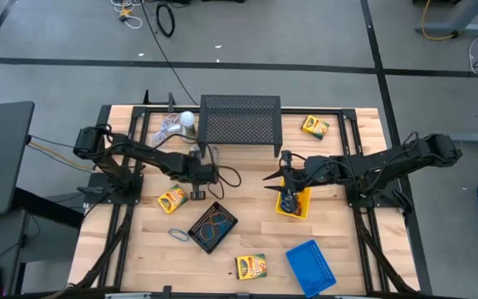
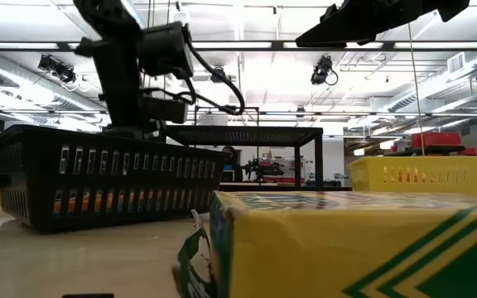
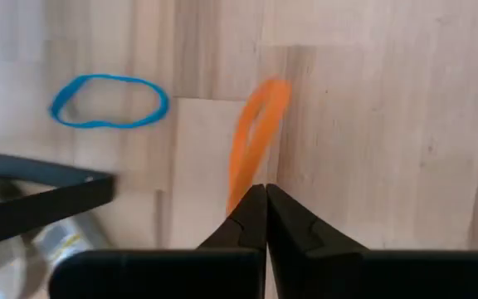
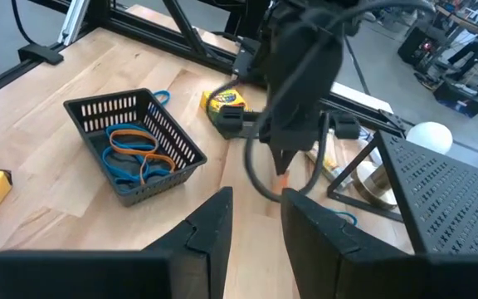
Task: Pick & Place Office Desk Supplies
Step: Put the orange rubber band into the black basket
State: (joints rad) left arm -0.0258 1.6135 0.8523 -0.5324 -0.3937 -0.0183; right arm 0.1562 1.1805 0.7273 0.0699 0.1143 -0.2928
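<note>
Left gripper (image 3: 265,193) is fully closed beside one end of an orange rubber band (image 3: 257,137), not holding it, down at the tabletop just in front of the large black mesh stand (image 1: 240,119); the rest of the loop lies flat on the wood ahead of the fingertips. A blue rubber band (image 3: 109,101) lies loose on the wood nearby, not touched. The black mesh tray (image 1: 212,225) sits near the left gripper, toward the front edge, already holding orange and blue bands, so that looks like the drop spot. Right gripper (image 4: 254,218) hangs over the yellow mesh tray (image 1: 293,202) with its fingers partly apart and nothing between them in the wrist view, waiting. A crayon box (image 1: 171,199) lies just beside the left arm's path; others sit well apart at the back right (image 1: 314,126) and front (image 1: 251,266), and the blue mesh tray (image 1: 311,266) is at front right. For this step I'd open the gripper and close it on the band, lift straight up so the band hangs free and doesn't drag on the wood, keep the pinch tight, then carry over the tray's middle and release low so it doesn't bounce out. Main risk seems to be slip from the thin grip, or snagging the tray rim.
</note>
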